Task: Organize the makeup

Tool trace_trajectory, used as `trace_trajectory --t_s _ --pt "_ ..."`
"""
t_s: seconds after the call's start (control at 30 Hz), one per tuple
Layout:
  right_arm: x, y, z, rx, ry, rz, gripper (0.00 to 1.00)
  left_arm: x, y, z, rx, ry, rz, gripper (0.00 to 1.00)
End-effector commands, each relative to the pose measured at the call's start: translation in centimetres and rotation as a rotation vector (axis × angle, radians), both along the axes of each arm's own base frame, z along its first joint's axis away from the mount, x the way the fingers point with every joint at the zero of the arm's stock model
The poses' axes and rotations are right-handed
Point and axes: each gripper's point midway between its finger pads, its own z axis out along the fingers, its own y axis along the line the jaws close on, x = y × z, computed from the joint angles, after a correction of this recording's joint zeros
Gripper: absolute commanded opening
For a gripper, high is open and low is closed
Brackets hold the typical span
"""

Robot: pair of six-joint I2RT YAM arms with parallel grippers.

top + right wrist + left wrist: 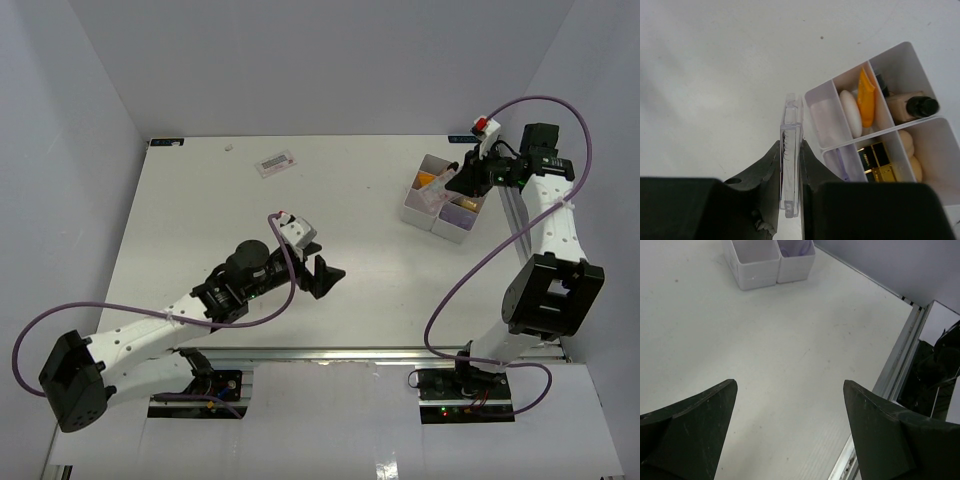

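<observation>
In the right wrist view my right gripper (790,146) is shut on a flat clear packet (792,114), held on edge just left of the white tray (903,46). The tray's compartments hold a white sponge (850,113), an orange-tipped tube (866,96), a tan foundation bottle (907,106), gold-and-black lipstick tubes (878,161), beige sponges (910,150) and a purple looped item. From above, the right gripper (456,184) hovers over the tray (418,212). My left gripper (322,271) stands open and empty at mid-table, its fingers (700,415) wide apart above bare table.
One flat packet (275,163) lies alone on the far side of the table, left of centre. The left wrist view shows the tray (757,277) ahead and the table's metal edge rail (900,365) to the right. The right arm's base stands at the table's near edge.
</observation>
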Motion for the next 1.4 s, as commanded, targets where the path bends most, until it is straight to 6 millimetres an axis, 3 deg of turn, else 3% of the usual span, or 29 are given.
trace_trajectory --t_s 0.0,0.2,0.6,1.07,1.2,1.3,1.37 --pt "2.5 0.2 0.7 -0.103 -0.097 0.04 0.11 -1.1 2.2 -1.1 -0.028 0.066 0.053 0.98" --pt "3.4 1.3 -0.6 -0.158 -0.106 0.093 0.12 -1.7 3.6 -2.1 -0.029 0.09 0.082 0.98" --pt "5.5 0.8 -3.1 -0.258 -0.098 0.113 0.14 -2.0 4.4 -2.5 -0.047 0.12 0.114 0.98" --pt "6.2 0.5 -6.0 -0.315 -0.047 0.126 0.19 -1.4 4.2 -1.6 -0.049 0.109 0.128 0.98" --pt "6.4 0.3 -6.9 -0.327 -0.023 0.118 0.29 0.0 4.3 -1.2 -0.039 0.136 0.196 0.98" --pt "6.5 0.1 -6.7 -0.322 -0.015 0.085 0.5 1.7 4.4 -0.2 -0.045 0.164 0.245 0.98" --pt "6.5 0.2 -5.3 -0.314 -0.043 0.063 0.59 3.1 4.6 -0.5 -0.043 0.209 0.28 0.98"
